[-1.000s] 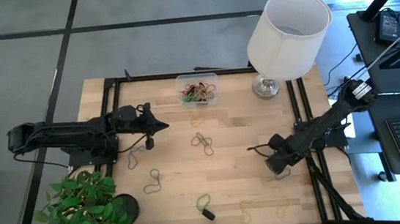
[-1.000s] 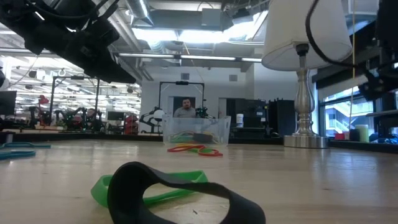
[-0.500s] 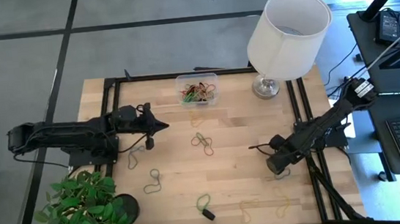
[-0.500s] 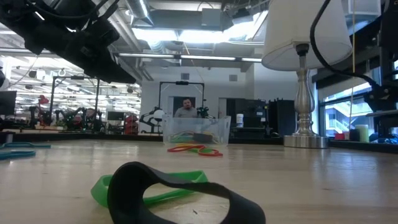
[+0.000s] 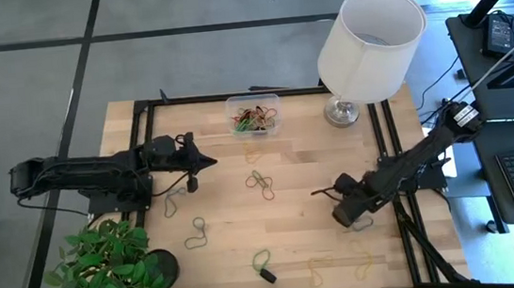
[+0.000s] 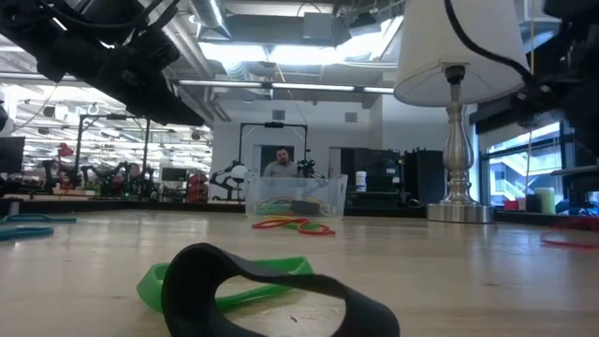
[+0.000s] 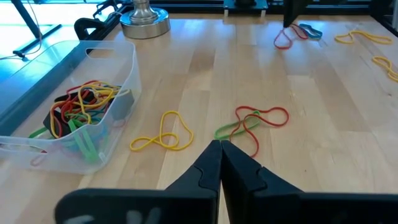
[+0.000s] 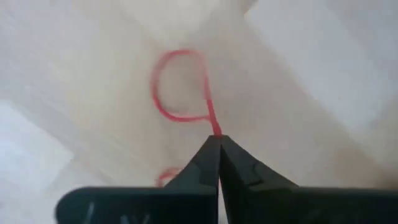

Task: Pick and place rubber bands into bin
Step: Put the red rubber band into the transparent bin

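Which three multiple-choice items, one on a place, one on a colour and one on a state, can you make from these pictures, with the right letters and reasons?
1. Where is the clear bin?
A. beside the potted plant
B. at the table's far edge, left of the lamp
C. under the right gripper

2. What colour is the rubber band at the right gripper?
A. red
B. green
C. black

3. How is the left gripper?
A. open wide
B. shut, holding nothing
C. shut on a band

Key: 1 B, the high view shows it there. 2 A, the right wrist view shows a red loop pinched. 3 B, its fingers meet with nothing between.
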`<state>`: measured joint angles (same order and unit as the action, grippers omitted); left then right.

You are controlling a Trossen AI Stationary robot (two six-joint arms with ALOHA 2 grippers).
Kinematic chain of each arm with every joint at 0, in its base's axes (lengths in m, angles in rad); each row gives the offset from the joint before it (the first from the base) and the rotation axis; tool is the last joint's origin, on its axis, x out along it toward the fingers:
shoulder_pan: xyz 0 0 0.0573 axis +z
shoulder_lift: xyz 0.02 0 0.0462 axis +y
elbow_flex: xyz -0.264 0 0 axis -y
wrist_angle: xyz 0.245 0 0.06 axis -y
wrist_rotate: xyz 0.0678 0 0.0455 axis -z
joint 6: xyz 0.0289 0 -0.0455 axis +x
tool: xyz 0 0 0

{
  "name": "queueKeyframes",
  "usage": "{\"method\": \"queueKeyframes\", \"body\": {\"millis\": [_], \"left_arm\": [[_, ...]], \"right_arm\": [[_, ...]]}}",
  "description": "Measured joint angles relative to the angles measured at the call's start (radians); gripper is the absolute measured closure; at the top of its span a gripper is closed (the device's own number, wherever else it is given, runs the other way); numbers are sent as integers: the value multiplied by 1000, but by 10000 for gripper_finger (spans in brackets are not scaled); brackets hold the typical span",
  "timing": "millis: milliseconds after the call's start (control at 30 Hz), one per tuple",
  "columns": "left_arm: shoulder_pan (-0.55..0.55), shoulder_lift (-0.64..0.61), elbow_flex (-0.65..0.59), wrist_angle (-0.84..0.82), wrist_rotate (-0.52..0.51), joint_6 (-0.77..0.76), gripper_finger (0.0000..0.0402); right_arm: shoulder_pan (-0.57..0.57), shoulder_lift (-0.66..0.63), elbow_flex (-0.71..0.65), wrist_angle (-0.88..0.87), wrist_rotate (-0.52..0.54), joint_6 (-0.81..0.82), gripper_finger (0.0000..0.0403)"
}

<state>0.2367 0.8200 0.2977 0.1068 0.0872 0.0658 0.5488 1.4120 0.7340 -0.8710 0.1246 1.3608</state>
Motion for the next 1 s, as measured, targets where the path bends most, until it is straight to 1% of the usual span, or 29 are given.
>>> {"method": "queueKeyframes", "body": {"millis": [67, 200, 267, 333, 433, 567, 733, 833, 933, 1000], "left_arm": [[0, 0, 0, 1, 0, -2, 398], [0, 0, 0, 3, -1, -17, 400], [0, 0, 0, 3, -4, -14, 399], [0, 0, 0, 3, -7, -14, 399], [0, 0, 0, 3, -7, -8, 400], [0, 0, 0, 3, -7, -8, 399], [0, 0, 0, 3, -7, -8, 400], [0, 0, 0, 3, -7, -8, 399], [0, 0, 0, 2, -7, -7, 398], [0, 0, 0, 3, -8, -7, 400]], "right_arm": [[-13, 1, 28, -30, 57, -47, 400], [-48, 0, 118, -31, 232, -193, 399], [-80, 0, 167, -37, 299, -274, 400], [-123, -1, 225, -34, 344, -355, 401], [-199, 0, 314, -26, 377, -489, 401], [-321, 1, 423, 57, 387, -717, 401], [-485, 2, 515, 226, 379, -971, 402], [-581, 12, 539, 323, 335, -1116, 402], [-672, 47, 554, 422, 253, -1189, 402], [-727, 91, 572, 445, 197, -1217, 403]]}}
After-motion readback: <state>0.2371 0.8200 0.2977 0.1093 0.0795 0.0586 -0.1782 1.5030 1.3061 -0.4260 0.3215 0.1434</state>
